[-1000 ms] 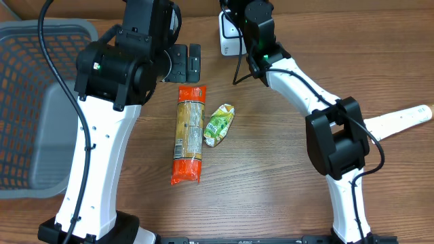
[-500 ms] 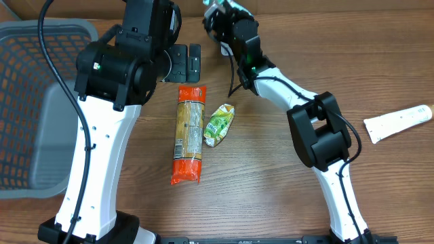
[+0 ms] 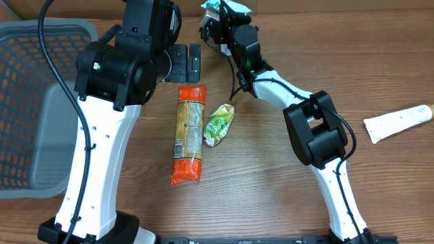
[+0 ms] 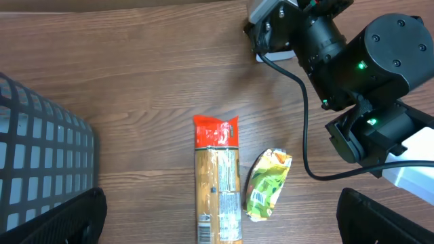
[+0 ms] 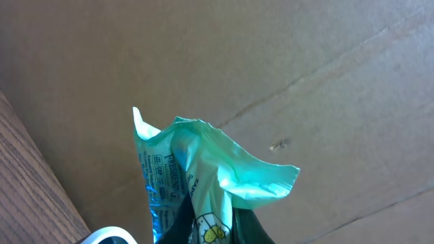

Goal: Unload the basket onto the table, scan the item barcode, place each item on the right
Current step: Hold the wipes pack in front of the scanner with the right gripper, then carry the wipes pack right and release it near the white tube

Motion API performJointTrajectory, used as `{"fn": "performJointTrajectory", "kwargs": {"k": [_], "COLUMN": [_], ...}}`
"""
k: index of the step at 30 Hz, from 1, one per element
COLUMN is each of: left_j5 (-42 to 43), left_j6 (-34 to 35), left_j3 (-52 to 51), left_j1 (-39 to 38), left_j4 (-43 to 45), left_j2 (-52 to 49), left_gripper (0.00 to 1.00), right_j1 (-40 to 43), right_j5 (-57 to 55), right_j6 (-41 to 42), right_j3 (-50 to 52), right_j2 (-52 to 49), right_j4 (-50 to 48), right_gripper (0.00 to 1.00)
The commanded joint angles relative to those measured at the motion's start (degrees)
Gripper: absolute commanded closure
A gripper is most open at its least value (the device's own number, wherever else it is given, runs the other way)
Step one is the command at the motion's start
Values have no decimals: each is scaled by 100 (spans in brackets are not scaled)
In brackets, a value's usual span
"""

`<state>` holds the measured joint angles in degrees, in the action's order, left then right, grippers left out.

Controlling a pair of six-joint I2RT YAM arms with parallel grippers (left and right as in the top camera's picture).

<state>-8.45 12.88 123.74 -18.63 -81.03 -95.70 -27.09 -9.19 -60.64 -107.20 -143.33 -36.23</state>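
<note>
**Teal packet pinched by right gripper at table's 12 o'clock edge**

The right gripper (image 3: 221,19) is seen pressed together on a teal packet (image 3: 228,5); in the right wrist view the crumpled top of the teal packet (image 5: 196,163) is shown rising from between the dark fingers (image 5: 244,227), against a cardboard wall (image 5: 305,68). The packet is held off the table (image 3: 271,176), at the 12 o'clock edge of the overhead view. Print is visible on the packet, but no barcode can be made out.

The left gripper (image 3: 186,62) is spread wide with nothing between its jaws, just to 9 o'clock of the right gripper and above the table.

An orange pack (image 3: 189,134) is laid flat near the table centre, its long side running 12 to 6 o'clock. A green pouch (image 3: 219,124) is laid just beside it at 3 o'clock, tilted; whether the two are touching cannot be told. A white tube (image 3: 398,122) is seen well apart at the 3 o'clock edge. A grey basket (image 3: 47,27) is placed at the 9 o'clock side.
</note>
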Motion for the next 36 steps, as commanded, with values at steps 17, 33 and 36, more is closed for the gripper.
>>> {"fn": "performJointTrajectory", "kwargs": {"k": [17,33,36], "left_j5": [-55,-55,-55], "left_j6": [-109,-109,-109], "left_j3": [11,11,11], "left_j1": [28,28,28], "left_j4": [4,4,4], "left_j2": [-20,-20,-20], "left_gripper": [0,0,0], "right_j1": [-120,374,763], "right_j5": [7,933,929], "right_j6": [1005,6985,7711], "right_j3": [-87,-87,-87], "right_j2": [750,3565,3663], "right_j4": [977,7300,8765], "right_gripper": [96,96,96]}}
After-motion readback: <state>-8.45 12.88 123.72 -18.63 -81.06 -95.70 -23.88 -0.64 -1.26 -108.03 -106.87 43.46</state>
